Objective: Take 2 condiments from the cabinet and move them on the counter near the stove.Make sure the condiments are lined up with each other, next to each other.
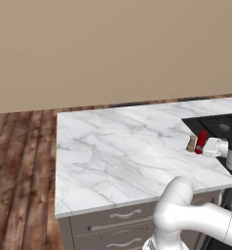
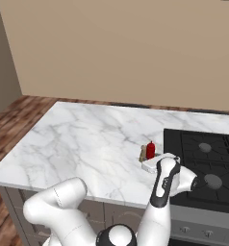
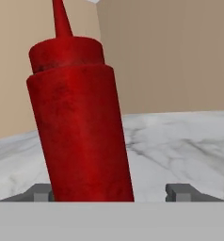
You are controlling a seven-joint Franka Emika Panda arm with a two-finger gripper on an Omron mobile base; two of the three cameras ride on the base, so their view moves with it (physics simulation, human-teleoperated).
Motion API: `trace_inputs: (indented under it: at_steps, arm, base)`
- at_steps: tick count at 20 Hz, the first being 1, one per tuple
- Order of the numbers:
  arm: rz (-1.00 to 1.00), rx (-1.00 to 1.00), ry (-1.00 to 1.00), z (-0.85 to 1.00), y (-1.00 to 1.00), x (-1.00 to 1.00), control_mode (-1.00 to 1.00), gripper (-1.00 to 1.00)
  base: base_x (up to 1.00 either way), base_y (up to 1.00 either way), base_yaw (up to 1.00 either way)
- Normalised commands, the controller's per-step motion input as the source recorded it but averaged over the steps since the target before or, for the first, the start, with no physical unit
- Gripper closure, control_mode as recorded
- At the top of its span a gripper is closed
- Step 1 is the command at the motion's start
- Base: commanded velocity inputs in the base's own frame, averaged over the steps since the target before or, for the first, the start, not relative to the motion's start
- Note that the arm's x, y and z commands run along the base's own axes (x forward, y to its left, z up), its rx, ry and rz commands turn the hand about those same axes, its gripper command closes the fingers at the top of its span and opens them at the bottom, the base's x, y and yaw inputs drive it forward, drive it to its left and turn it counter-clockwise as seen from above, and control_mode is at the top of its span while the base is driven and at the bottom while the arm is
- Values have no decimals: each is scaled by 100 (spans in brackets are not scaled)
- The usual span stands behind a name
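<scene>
The red squeeze bottle (image 1: pixel 201 141) (image 2: pixel 150 149) (image 3: pixel 81 127) stands on the white marble counter (image 1: pixel 118 156) (image 2: pixel 87 139), close to the black stove (image 1: pixel 220 124) (image 2: pixel 203 161). Right beside it, on the side away from the stove, stands the tan shaker (image 1: pixel 191 143) (image 2: pixel 143 153). My gripper (image 1: pixel 203 148) (image 2: pixel 149 158) (image 3: pixel 109 193) is low at the bottle's base, open, with one finger on each side. In the hand view the right fingertip (image 3: pixel 180 192) stands clear of the bottle and the left one is close against it. The cabinet is in view.
The counter's front edge runs well in front of the two condiments, with grey drawers (image 1: pixel 123 219) underneath. Wooden floor (image 1: pixel 20 171) lies left of the counter and a beige wall (image 1: pixel 113 49) stands behind it. My arm reaches over the counter's front right corner.
</scene>
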Motion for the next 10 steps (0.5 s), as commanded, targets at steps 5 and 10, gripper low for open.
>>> trace_inputs:
  at_steps: [5, 10]
  arm:
    - [0, 0, 0, 0, 0, 0, -100, -100]
    - [0, 0, 0, 0, 0, 0, -100, -100]
  base:
    - [0, 0, 0]
    - [0, 0, 0]
